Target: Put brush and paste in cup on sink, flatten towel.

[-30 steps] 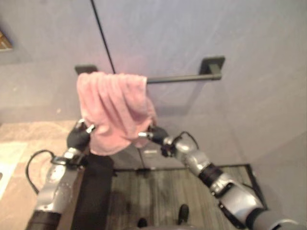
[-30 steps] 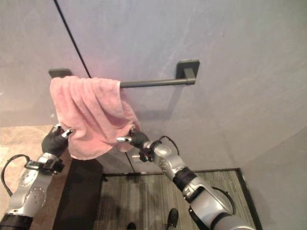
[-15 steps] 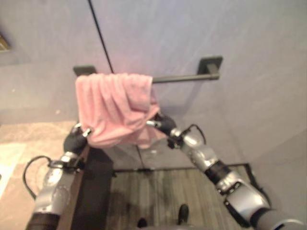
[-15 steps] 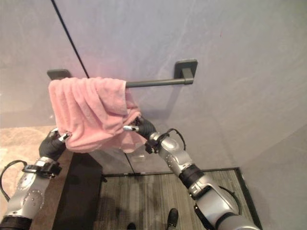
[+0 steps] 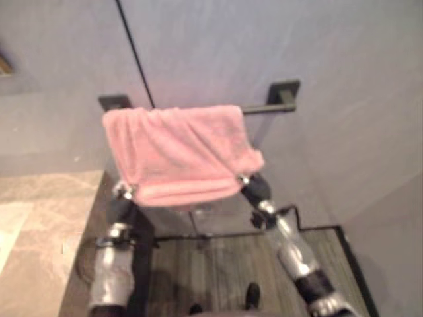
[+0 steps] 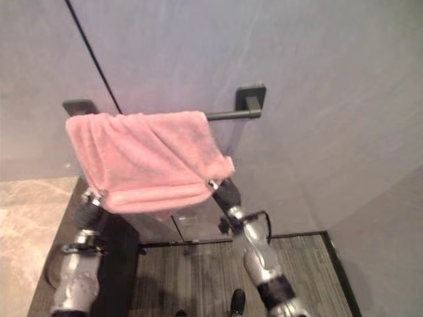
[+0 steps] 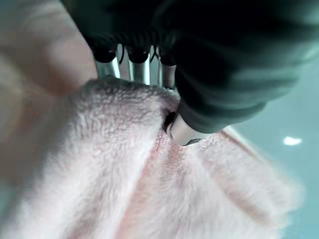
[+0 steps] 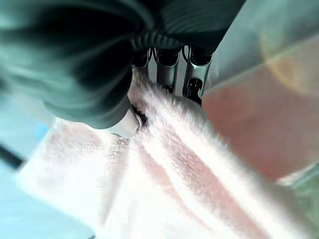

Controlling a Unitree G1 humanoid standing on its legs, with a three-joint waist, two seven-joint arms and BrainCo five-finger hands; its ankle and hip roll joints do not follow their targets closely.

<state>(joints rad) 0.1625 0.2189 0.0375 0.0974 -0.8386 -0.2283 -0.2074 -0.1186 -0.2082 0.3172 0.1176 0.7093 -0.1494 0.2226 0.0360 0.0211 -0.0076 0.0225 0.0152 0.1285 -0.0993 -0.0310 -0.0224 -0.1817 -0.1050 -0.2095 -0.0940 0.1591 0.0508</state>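
Towel-flattening step: left hand (image 5: 123,195) and right hand (image 5: 248,183) each pinch a lower corner of the towel (image 5: 178,152) below the rail (image 5: 268,107); next, likely pull it smooth and release.

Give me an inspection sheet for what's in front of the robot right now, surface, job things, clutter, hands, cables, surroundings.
Surface: stone counter at left, bare where seen.
Job's things: pink towel draped over the rail, spread wide, lower edge pulled out between both hands; brush, paste and cup nothing seen.
Clutter: nothing seen.
Hands: left hand pinches the towel's lower left corner; right hand pinches the lower right corner.
Cables: black cables loop along both arms near the wrists.
Surroundings: grey wall with a dark seam; dark cabinet below the counter; wood-look floor.
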